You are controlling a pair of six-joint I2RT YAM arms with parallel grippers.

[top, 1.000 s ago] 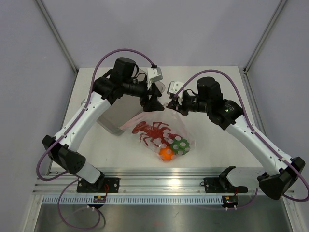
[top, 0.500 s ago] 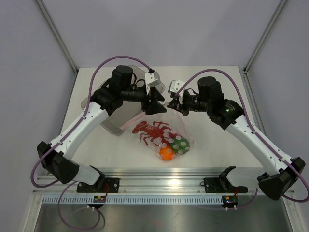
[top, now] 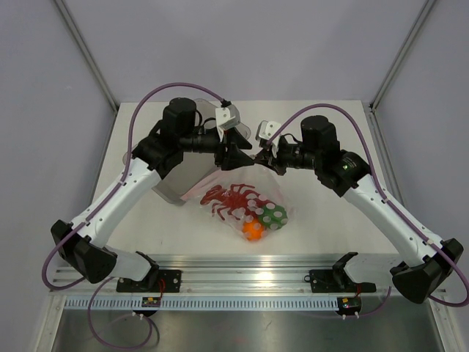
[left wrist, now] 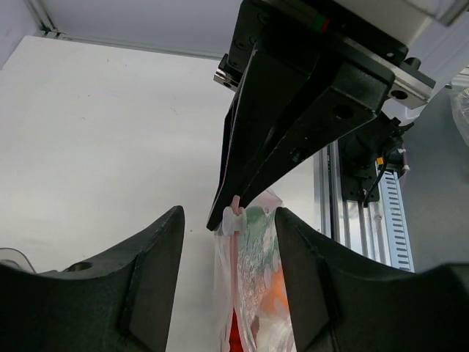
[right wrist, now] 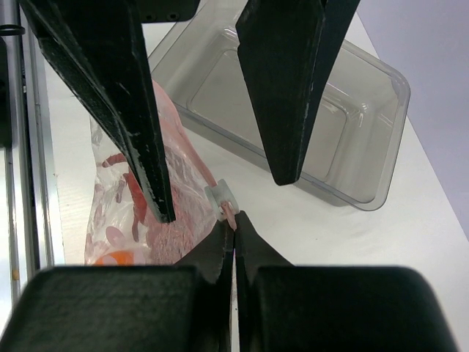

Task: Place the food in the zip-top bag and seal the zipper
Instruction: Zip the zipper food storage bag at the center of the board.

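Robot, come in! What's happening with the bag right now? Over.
Right gripper shut on zipper end. Left gripper open, straddling zipper. Lobster, orange, pepper inside bag. Tray behind, not blocking.

We see the zip-top bag (top: 248,189), floppy clear plastic with red and pink print, lying slantwise on the desk (top: 183,227) with its far corner drawn up off the surface. All three toy foods sit inside it. The long red lobster (top: 231,199) stretches along the middle, the small round orange fruit (top: 253,230) lies at the near end, and the glossy green bell pepper (top: 273,215) rests just beside the fruit. The zipper (left wrist: 236,246), a thin pinkish strip along the mouth edge, carries a small white slider (left wrist: 232,220) at its raised end, where the right gripper (right wrist: 234,220) pinches the strip between closed jaws. We cannot tell whether the mouth is fully sealed
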